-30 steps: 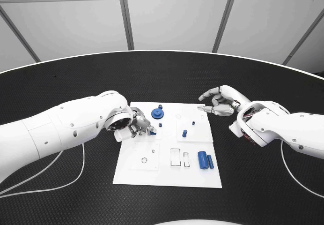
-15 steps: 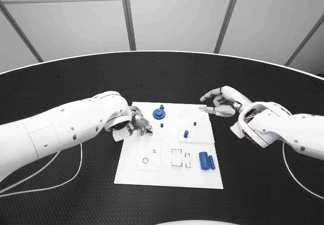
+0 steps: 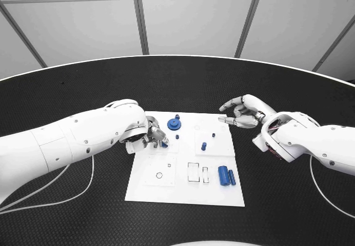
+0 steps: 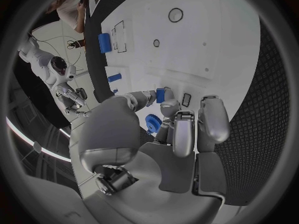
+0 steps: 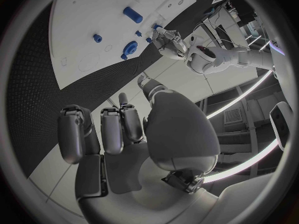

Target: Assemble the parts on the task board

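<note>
The white task board (image 3: 185,189) lies in the middle of the black table. My left hand (image 3: 153,134) hovers over its far left part and pinches a small blue part (image 4: 161,94) between thumb and a finger, close above the plate. A blue gear (image 3: 174,123) stands just beyond that hand. A short blue peg (image 3: 203,146) stands mid-board, and a thick blue cylinder (image 3: 222,174) with a thinner one (image 3: 231,177) lies near the right edge. My right hand (image 3: 242,114) floats off the board's far right corner, fingers apart, holding nothing.
Rectangular slots (image 3: 192,172) and a round hole (image 3: 159,175) mark the board's near half. A white cable (image 3: 81,192) trails over the table on the left. The right wrist view shows the board (image 5: 81,35) and the left hand (image 5: 165,37) beyond the right hand's fingers.
My left hand has crept slightly toward the board's far side with the small blue part still pinched. The right hand has stayed put.
</note>
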Controlling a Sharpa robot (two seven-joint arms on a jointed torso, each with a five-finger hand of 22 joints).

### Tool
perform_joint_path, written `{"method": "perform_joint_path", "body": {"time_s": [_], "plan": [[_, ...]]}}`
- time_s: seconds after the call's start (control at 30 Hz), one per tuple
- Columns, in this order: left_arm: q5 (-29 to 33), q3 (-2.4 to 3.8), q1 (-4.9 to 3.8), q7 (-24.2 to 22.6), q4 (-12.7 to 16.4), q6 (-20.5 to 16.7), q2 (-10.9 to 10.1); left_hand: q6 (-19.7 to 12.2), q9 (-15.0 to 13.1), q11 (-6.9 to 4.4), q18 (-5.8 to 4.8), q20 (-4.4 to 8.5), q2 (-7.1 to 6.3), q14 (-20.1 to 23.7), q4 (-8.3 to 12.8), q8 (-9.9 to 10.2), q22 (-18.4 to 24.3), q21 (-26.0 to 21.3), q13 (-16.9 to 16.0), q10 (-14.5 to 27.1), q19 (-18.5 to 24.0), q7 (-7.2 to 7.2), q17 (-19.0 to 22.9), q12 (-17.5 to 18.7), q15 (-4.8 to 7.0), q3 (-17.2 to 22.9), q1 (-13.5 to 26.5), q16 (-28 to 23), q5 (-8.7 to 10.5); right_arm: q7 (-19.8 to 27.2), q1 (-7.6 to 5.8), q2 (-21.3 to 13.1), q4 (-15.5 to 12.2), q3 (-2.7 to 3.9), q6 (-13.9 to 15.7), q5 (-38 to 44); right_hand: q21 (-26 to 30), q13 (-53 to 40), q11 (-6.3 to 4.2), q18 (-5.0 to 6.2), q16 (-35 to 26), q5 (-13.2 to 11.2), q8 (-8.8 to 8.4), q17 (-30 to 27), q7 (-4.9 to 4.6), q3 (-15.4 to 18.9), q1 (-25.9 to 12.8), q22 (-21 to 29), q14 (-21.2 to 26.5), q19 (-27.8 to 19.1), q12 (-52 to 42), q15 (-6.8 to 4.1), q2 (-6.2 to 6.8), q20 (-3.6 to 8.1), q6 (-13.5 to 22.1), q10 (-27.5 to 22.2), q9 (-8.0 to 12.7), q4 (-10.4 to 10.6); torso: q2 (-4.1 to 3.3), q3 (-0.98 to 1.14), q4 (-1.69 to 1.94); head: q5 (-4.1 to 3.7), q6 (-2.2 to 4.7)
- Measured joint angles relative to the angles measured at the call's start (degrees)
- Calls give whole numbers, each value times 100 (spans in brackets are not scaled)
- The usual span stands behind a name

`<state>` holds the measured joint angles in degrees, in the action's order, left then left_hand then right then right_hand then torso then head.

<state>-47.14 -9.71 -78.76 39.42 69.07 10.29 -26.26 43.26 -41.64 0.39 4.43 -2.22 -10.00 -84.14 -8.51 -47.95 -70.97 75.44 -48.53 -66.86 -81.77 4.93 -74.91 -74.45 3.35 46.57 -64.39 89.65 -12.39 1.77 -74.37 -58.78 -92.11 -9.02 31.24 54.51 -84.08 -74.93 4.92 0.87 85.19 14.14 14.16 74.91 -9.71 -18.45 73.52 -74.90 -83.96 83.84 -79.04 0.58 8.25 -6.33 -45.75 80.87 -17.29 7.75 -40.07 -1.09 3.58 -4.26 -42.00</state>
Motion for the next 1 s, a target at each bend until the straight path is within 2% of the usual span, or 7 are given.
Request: {"method": "perform_joint_path", "body": {"time_s": [0.33,0.83,1.0], "plan": [[-186,0,1,9,-61,42,70,29,7,-10,0,2,-32,0,31,-22,-3,24,-62,-52,2,-12,0,-32,0,-3,32,0,-66,3,1,3,0,-1,3,0,0,0,0,0,0,24,0,0,0,0,0,0,0,0,0,0,0,0,0,0,5,0,-3,-3,-4,-7,-24],[-264,0,1,20,-63,183,67,50,-10,-2,0,3,-30,0,46,-49,-2,24,-217,-144,3,-32,0,-116,0,-17,74,0,-133,2,1,1,1,-1,4,0,0,1,0,0,0,24,0,-1,0,-16,23,0,0,0,0,0,23,0,0,0,4,16,1,-5,4,-20,-53],[-304,0,1,23,-70,224,67,50,-9,-31,0,3,-43,0,62,-71,-2,24,-229,-174,3,-32,1,-116,0,-32,87,0,-156,1,2,2,0,-1,4,0,0,2,0,0,0,24,0,-1,0,-16,23,0,0,0,0,0,23,0,0,0,4,16,1,-5,5,-20,-56]]}}
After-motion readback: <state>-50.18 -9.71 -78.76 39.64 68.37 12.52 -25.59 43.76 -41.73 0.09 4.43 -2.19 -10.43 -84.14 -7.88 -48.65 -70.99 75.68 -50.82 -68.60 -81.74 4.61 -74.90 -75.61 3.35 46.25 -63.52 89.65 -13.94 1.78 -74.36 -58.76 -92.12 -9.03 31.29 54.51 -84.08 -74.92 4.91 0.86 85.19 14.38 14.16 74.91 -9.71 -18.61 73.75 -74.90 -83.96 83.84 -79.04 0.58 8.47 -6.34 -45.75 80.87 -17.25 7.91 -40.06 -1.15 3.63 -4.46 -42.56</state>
